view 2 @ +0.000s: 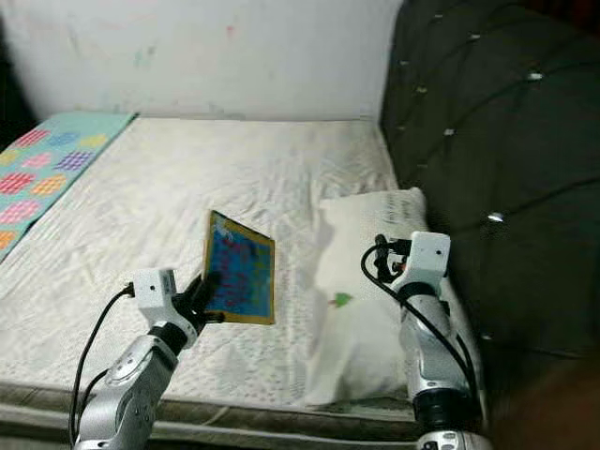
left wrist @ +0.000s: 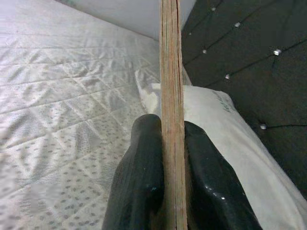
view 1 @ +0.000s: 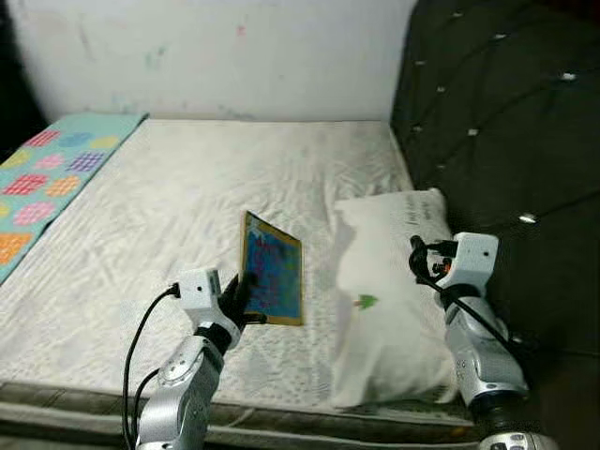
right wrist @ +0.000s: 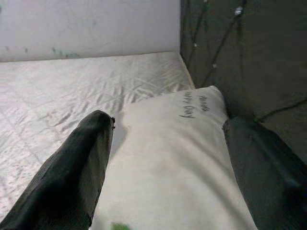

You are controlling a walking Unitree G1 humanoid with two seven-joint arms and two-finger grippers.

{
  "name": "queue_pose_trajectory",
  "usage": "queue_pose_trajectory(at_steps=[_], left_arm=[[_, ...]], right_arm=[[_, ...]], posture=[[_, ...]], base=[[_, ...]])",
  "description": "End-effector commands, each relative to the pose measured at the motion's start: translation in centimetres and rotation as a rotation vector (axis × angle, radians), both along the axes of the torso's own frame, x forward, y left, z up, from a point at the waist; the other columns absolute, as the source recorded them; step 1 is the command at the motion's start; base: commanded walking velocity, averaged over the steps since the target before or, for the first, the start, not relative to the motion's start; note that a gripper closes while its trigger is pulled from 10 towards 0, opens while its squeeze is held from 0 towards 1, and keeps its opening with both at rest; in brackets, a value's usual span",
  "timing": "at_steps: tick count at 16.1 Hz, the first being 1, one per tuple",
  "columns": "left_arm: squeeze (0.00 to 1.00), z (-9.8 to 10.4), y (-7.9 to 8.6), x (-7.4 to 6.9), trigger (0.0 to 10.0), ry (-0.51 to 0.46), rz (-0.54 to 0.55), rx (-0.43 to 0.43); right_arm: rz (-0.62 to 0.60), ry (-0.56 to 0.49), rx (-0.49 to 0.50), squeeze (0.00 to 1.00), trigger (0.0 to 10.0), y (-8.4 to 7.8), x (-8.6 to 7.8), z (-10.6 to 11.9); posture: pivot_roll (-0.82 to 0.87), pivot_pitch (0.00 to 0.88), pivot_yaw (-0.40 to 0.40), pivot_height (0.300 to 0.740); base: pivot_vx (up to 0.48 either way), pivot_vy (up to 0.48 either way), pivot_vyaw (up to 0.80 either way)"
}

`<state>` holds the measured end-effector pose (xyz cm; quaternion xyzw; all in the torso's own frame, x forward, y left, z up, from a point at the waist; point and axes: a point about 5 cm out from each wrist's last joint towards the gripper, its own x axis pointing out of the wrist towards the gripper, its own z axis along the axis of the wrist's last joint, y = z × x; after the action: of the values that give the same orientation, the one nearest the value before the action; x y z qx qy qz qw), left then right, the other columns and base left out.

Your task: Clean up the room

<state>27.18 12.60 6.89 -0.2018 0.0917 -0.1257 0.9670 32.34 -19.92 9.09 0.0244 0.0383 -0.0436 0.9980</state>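
Observation:
A thin board with a blue picture and tan rim (view 1: 273, 269) stands tilted up off the white mattress (view 1: 178, 206). My left gripper (view 1: 242, 298) is shut on its near lower corner; in the left wrist view the board's edge (left wrist: 171, 96) runs between both fingers (left wrist: 139, 177). A white pillow (view 1: 389, 291) with a small green mark lies to the right of the board, by the headboard. My right gripper (right wrist: 168, 143) hovers high above the pillow (right wrist: 177, 158), open, its fingers (right wrist: 76, 163) spread wide with nothing between them.
A dark tufted headboard (view 1: 506, 131) runs along the right side. A teal mat with coloured squares (view 1: 47, 178) lies at the mattress's far left. A pale wall (view 1: 216, 56) closes the back. The mattress's front edge (view 1: 281, 412) is near my arms.

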Motion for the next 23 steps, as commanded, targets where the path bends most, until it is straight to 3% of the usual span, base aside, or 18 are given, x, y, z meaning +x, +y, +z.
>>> queue_pose_trajectory(at_steps=[1, 7, 14, 16, 18, 20, 21, 23], left_arm=[[0.00, 0.9, 0.3, 0.4, 10.0, -0.037, 0.014, -0.002], [0.00, 0.9, 0.3, 0.5, 10.0, -0.043, 0.021, -0.010], [0.00, 0.5, 0.8, 0.2, 10.0, -0.038, 0.018, 0.000], [0.00, 0.5, 1.7, 0.0, 10.0, -0.045, 0.028, 0.048], [0.00, 0.7, 4.3, -0.4, 10.0, -0.040, 0.103, 0.154], [0.00, 1.2, 5.6, -1.0, 10.0, -0.066, 0.160, 0.221], [0.00, 1.5, 6.8, -1.9, 10.0, -0.065, 0.220, 0.268], [0.00, 1.7, 7.3, -3.1, 10.0, -0.055, 0.238, 0.274]], right_arm=[[0.012, -0.001, 0.006, 0.00, 10.0, 0.4, 0.1, 0.0], [0.015, 0.000, 0.004, 0.00, 10.0, 0.4, 0.2, 0.1], [0.025, 0.009, 0.006, 0.00, 10.0, 0.5, 0.1, 0.0], [0.038, 0.008, -0.065, 0.00, 10.0, 0.3, -0.4, -0.1], [-0.086, -0.007, -0.212, 0.00, 10.0, -1.7, -1.5, -0.4], [-0.110, -0.006, -0.224, 0.00, 10.0, -2.4, -2.0, -0.4], [-0.091, -0.006, -0.216, 0.00, 10.0, -2.6, -2.5, -0.4], [-0.077, -0.006, -0.216, 0.00, 10.0, -3.0, -3.0, -0.3]], posture=[[-0.09, 0.000, 0.046, 0.740], [-0.09, 0.000, 0.042, 0.740], [-0.09, 0.000, 0.044, 0.740], [-0.08, 0.000, 0.041, 0.740], [-0.07, 0.000, 0.040, 0.740], [-0.06, 0.000, 0.040, 0.740], [-0.06, 0.000, 0.040, 0.740], [-0.06, 0.000, 0.040, 0.740]], base=[[0.000, 0.480, 0.00], [0.000, 0.480, 0.00], [0.000, 0.000, 0.00], [0.000, 0.000, 0.00], [0.000, 0.000, 0.00], [0.000, 0.000, 0.00], [0.000, 0.000, 0.00], [0.000, 0.000, 0.00]])
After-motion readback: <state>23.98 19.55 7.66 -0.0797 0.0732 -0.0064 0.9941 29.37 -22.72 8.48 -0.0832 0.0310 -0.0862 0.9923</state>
